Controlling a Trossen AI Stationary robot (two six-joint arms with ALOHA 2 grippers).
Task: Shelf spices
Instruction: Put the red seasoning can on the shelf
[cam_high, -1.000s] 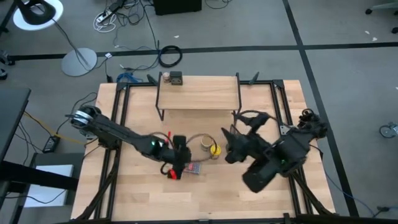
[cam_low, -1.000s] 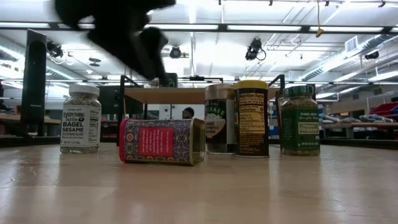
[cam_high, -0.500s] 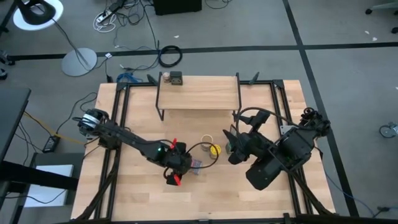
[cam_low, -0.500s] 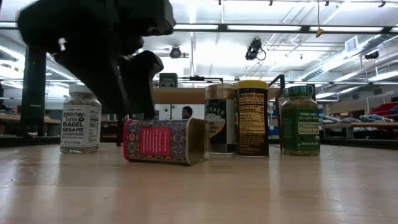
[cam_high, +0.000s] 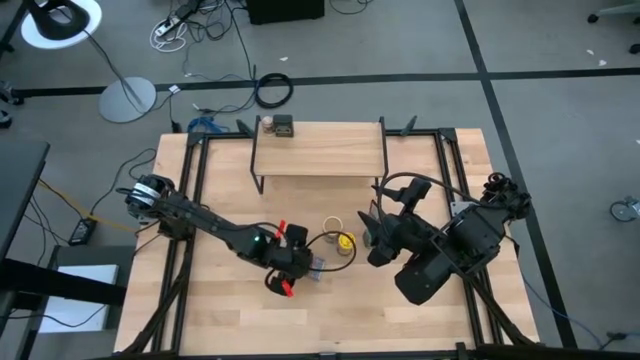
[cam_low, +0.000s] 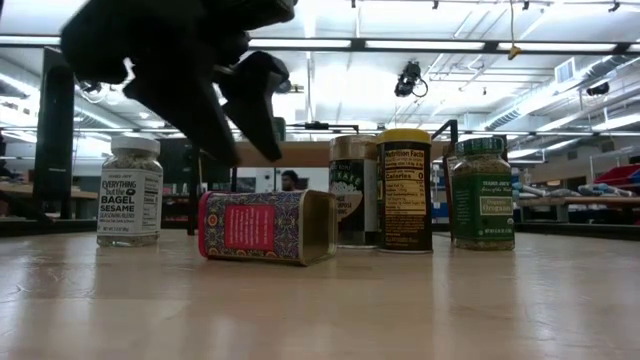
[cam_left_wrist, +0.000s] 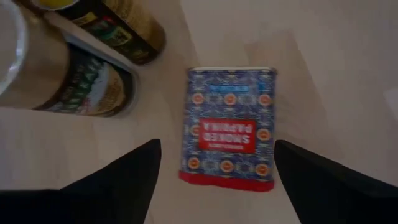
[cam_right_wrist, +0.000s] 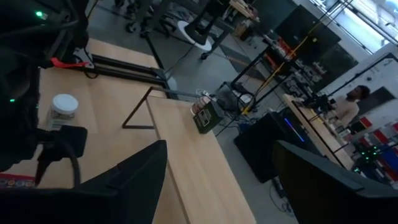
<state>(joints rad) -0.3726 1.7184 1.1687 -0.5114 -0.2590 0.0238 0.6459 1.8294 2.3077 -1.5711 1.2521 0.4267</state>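
Left end effector hung spread and empty just above the smoked paprika tin, fingers either side of its red-lidded end, not touching. Tin lay flat on its broad face on the counter, lower middle of the high view. Likely light, rigid, smooth metal, slippery; best pinched across the narrow flat sides near mid-length. Left arm reached in from the frame's left, wrist pitched down. Just beside the tin stood a brown canister and a yellow-lidded jar; green oregano jar right, bagel sesame jar left. Shelf sat upper centre with two small items at its left end. Right end effector waited spread, empty, right of centre.
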